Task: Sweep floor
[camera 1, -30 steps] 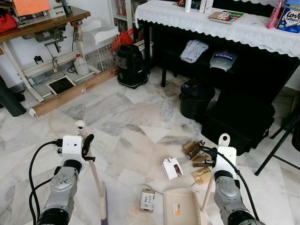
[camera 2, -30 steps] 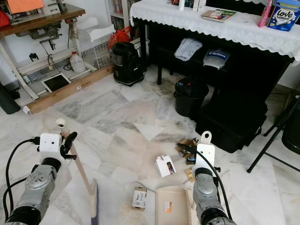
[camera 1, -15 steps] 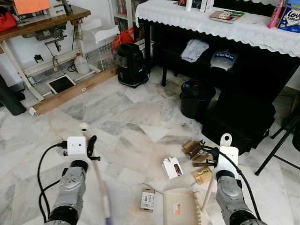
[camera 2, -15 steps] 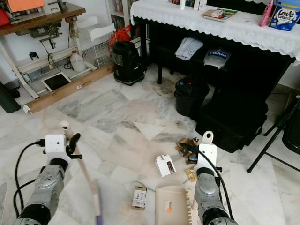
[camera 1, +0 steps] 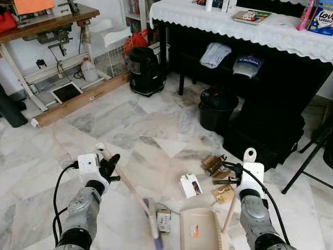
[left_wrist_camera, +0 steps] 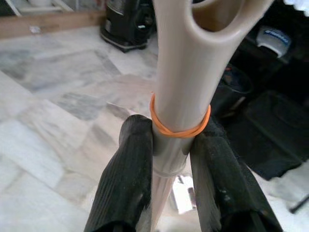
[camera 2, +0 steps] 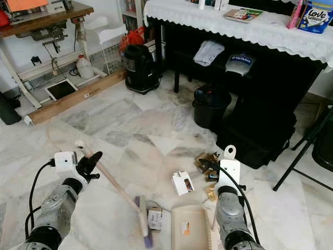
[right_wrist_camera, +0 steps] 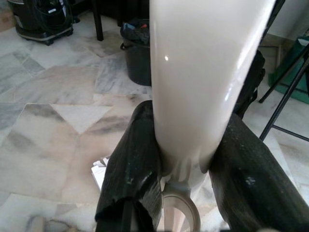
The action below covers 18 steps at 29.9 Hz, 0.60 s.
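With my left gripper (left_wrist_camera: 171, 159) clamped on the broom (camera 1: 136, 197) and the right gripper (right_wrist_camera: 186, 159) clamped on the dustpan (camera 1: 199, 230) handle, I'd say barely started: small carton (camera 1: 164, 220) sits just short of its lip, white box (camera 1: 191, 186) and brown scraps (camera 1: 217, 177) lie beyond.

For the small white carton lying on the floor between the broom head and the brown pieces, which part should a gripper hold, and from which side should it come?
Grip the white carton across its two long sides, coming straight down from above. It lies flat on the marble floor with open floor around it, apart from the broom and the dustpan, so probably nothing blocks a top approach.
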Motion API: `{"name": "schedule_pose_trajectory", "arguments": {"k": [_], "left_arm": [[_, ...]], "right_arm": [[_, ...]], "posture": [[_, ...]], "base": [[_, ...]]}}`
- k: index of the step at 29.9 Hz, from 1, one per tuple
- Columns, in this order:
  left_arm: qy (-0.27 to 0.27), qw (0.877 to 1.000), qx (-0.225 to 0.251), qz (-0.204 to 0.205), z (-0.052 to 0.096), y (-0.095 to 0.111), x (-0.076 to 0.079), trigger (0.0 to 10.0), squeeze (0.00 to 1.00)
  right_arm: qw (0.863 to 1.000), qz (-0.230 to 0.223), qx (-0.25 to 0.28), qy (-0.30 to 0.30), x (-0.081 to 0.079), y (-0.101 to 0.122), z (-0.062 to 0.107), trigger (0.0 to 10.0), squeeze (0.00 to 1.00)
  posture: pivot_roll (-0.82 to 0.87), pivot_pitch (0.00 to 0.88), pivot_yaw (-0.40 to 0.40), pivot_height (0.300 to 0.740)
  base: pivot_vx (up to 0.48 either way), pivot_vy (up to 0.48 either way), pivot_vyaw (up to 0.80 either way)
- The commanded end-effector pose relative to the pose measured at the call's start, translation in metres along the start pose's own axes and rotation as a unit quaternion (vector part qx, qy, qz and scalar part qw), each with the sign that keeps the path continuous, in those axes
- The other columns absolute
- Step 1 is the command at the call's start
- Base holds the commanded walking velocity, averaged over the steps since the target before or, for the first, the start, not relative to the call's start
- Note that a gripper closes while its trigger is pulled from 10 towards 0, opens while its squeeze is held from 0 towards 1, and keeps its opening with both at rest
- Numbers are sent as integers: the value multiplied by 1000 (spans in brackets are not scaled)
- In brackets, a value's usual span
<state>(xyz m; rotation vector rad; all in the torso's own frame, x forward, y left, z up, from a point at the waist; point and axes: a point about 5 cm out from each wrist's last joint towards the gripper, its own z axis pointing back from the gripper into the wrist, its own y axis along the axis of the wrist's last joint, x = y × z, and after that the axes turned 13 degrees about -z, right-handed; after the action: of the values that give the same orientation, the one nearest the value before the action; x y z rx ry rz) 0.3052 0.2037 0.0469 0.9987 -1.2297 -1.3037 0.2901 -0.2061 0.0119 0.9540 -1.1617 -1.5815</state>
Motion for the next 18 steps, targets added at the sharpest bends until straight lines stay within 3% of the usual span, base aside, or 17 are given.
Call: {"name": "schedule_pose_trajectory", "arguments": {"k": [1,5,10,16,18], "left_arm": [[-31,999,6,26,-3,6,3,10000,0],[-87,993,18,73,-5,18,8,10000,0],[-146,985,27,93,-5,32,13,10000,0],[-190,978,27,76,-3,43,18,10000,0],[-178,982,36,55,-3,50,14,10000,0]], "right_arm": [[1000,6,-28,6,-1,-10,3,10000,0],[1000,5,-25,9,-4,-7,2,10000,0],[1000,3,-25,10,-6,-5,0,10000,0],[1000,0,-21,11,-9,-1,-2,10000,0],[1000,-2,-19,11,-10,0,-3,10000,0]], "posture": [[132,27,0,740],[139,19,-1,740],[147,5,-2,740],[149,0,0,740],[150,0,2,740]], "base": [[0,0,0],[0,0,0],[0,0,0],[0,0,0],[0,0,0]]}}
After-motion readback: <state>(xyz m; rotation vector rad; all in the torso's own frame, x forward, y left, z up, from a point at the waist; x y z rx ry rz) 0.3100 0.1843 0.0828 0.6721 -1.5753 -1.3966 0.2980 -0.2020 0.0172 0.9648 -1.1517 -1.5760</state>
